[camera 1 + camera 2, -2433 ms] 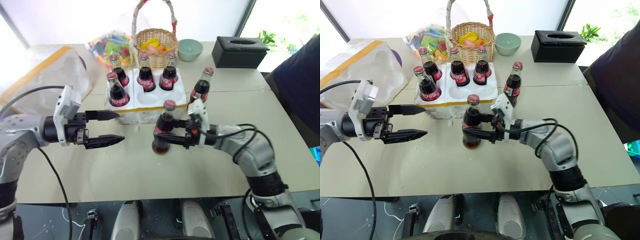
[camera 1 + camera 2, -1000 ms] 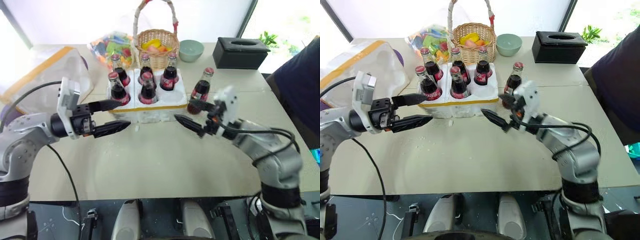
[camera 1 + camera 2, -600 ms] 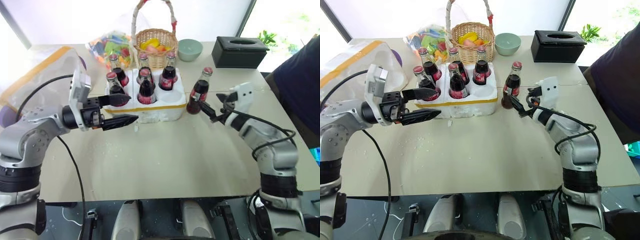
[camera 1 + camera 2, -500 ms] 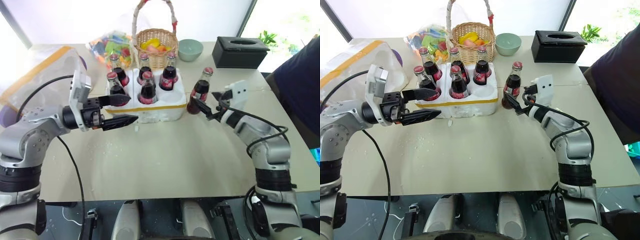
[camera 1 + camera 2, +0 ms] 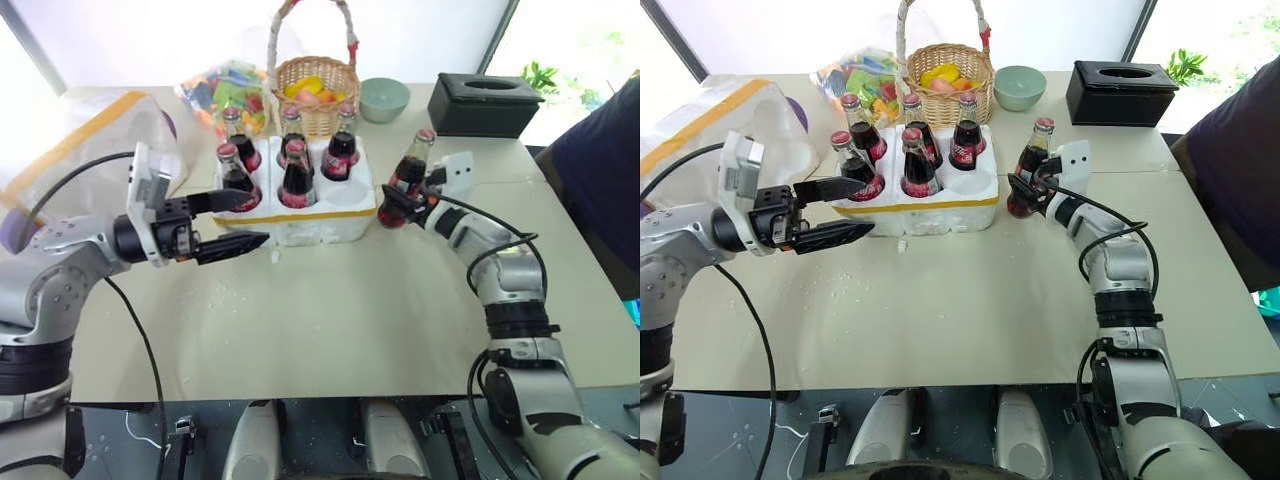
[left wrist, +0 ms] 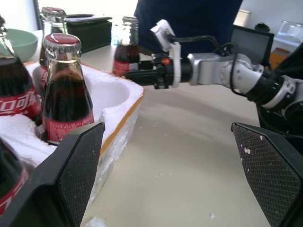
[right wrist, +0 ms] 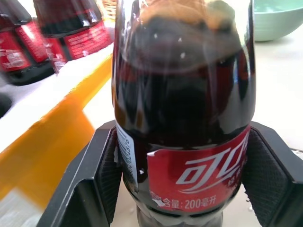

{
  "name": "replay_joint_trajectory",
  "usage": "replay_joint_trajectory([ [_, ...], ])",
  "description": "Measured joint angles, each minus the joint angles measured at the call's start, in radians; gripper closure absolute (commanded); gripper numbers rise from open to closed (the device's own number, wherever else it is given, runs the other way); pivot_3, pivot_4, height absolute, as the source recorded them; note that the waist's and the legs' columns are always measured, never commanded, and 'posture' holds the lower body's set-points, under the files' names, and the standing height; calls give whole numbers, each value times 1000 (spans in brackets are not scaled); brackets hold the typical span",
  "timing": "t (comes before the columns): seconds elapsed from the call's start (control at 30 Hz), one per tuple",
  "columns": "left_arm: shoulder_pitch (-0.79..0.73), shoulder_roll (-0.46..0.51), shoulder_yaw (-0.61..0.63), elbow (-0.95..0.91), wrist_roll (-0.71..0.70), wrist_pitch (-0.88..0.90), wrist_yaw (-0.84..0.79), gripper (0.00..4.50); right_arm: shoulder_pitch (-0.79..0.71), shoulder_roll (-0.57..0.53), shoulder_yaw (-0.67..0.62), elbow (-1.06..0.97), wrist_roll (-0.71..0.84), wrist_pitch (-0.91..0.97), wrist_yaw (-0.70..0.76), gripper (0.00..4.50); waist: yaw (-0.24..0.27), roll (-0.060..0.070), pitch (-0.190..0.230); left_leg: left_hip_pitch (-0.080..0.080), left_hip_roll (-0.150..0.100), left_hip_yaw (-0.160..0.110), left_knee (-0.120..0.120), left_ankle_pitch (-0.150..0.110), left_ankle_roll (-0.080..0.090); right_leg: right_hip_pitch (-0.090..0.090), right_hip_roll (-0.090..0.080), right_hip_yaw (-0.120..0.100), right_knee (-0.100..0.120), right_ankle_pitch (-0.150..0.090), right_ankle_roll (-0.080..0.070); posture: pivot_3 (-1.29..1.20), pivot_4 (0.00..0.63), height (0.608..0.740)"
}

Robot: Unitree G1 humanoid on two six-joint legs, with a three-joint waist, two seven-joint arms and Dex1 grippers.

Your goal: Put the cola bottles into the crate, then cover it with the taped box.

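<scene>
Our right claw point(image 5: 1025, 196) has its fingers pressed on either side of the sixth cola bottle point(image 5: 1029, 170), standing on the tabletop point(image 5: 970, 300) just beside the crate point(image 5: 940, 205). Five cola bottles point(image 5: 916, 165) sit in the crate's wells. Our left claw point(image 5: 835, 212) hangs wide and empty beside the crate, with the taped box point(image 5: 710, 135) behind it.

Dark cola bottles point(image 7: 182, 118), red labels; white crate point(image 5: 330, 212), yellow band.

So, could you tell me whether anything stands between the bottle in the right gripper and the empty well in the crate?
Nothing visible does. The right gripper holds the last bottle beside the crate, and the free well sits at the near corner on that side.
</scene>
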Motion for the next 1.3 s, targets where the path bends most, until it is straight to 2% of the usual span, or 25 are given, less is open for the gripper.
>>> replay_joint_trajectory([
  [0.13, 17, 1, 8, -9, -2, 1, 12, 0, -3, -43, -68, -211, 154, 103, 47, 1723, -1, 5, 3, -2, 0, 1, 0, 0, 0, -4, 0, 1, 1, 0, 0, 0, 150, 740],
  [0.23, 22, 1, 11, -13, -3, 1, 22, 0, -92, -39, -95, -329, 254, 151, 51, 1723, -16, 5, 3, -1, 2, 0, -1, 0, 0, -3, 2, 1, 2, 0, 0, 0, 150, 740],
  [0.33, 22, 1, 11, -22, -9, 1, 29, 0, -137, -13, -75, -374, 280, 158, 50, 1723, -21, 4, 3, 0, 2, 0, -1, 0, 0, -3, 3, 1, 2, 0, 0, 0, 150, 740],
  [0.67, 21, 1, 13, -22, -21, -1, 34, 0, -128, 75, 129, -162, 99, 89, 42, 1723, -18, 4, 3, -2, 2, 1, 0, 0, 0, -3, 3, 1, 1, 0, 0, 0, 150, 740],
  [0.8, 21, 1, 13, -23, -23, -1, 37, 0, -128, 71, 193, -85, 7, 59, 53, 1723, -19, 5, 3, -2, 2, 1, -1, 0, 0, -4, 3, 1, 1, 0, 0, 0, 150, 740],
  [0.9, 22, 1, 16, -24, -23, -1, 39, 0, -128, 64, 227, -74, -40, 46, 69, 176, -18, 5, 3, -2, 2, 1, -1, 0, 0, -3, 3, 1, 1, 0, 0, 0, 150, 740],
  [0.97, 24, 9, 27, -24, -23, -1, 39, 0, -128, 56, 236, -76, -51, 50, 81, 43, -18, 4, 3, -2, 2, 1, 0, 0, 0, -3, 3, 1, 1, 0, 0, 0, 150, 740],
  [1.1, 76, 87, 86, -31, -22, 4, 26, 0, -97, 8, 211, -173, -14, 114, 124, 43, -19, 4, 3, -2, 2, 1, -1, 0, 0, -4, 3, 1, 1, 0, 0, 0, 150, 740],
  [1.2, 174, 218, 205, -17, -15, 22, -29, 0, -42, -115, 129, -330, 82, 191, 205, 43, -17, 5, 3, -2, 2, 1, -2, 0, 0, -5, 2, 1, 0, 0, -1, 0, 150, 740],
  [1.3, 298, 384, 387, 74, 27, 37, -164, 0, 2, -263, 5, -472, 208, 281, 289, 43, -18, 5, 3, -2, 2, 2, -2, 0, -1, -5, 2, 1, 0, -2, -5, 0, 150, 740],
])
